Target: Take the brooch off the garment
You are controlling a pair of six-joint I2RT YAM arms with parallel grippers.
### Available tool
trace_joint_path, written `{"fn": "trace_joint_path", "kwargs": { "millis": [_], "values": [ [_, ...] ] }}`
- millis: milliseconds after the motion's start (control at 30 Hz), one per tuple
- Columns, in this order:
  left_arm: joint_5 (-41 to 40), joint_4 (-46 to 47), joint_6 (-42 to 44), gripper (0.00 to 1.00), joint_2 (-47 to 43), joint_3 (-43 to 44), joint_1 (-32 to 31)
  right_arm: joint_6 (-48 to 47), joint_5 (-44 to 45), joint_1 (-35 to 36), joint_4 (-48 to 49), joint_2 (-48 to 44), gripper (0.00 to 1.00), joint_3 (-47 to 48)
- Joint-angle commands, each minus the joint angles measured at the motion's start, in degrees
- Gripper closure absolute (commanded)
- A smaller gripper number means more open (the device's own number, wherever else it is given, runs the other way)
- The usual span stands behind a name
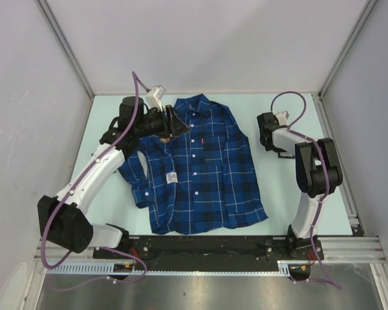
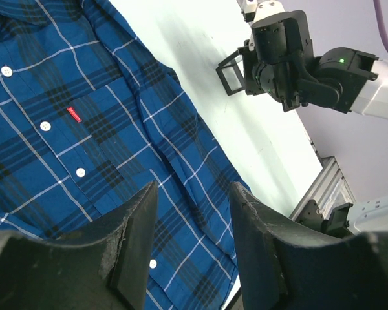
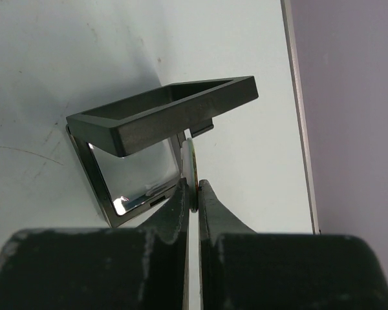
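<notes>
The garment [image 1: 200, 171], a dark blue plaid shirt with white buttons and a small white tag [image 1: 171, 177], lies flat on the table. It fills much of the left wrist view [image 2: 103, 135]. My left gripper [image 1: 172, 123] hovers over its collar and left shoulder, open and empty [image 2: 191, 213]. My right gripper [image 1: 269, 139] is off the shirt to the right, above the table. In the right wrist view it is shut [image 3: 194, 188] on a thin white disc seen edge-on, the brooch [image 3: 189, 158].
A small black open rectangular frame [image 3: 161, 110] with a shiny base sits right by the right fingertips; it also shows in the left wrist view [image 2: 231, 70]. The shirt has a small red label [image 2: 74, 114]. Grey walls enclose the table; a metal rail [image 1: 336, 245] runs along the front.
</notes>
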Motion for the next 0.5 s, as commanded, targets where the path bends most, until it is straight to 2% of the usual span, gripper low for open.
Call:
{"fn": "trace_joint_path", "kwargs": {
  "millis": [0, 467],
  "values": [
    [1.12, 1.72, -0.61, 0.48, -0.09, 1.16, -0.18, -0.22, 1.26, -0.25, 1.4, 1.29, 0.96, 2.36],
    [0.68, 1.63, -0.34, 0.47, -0.26, 1.34, -0.18, -0.57, 1.78, 0.36, 1.75, 3.93, 0.87, 3.24]
  ]
}}
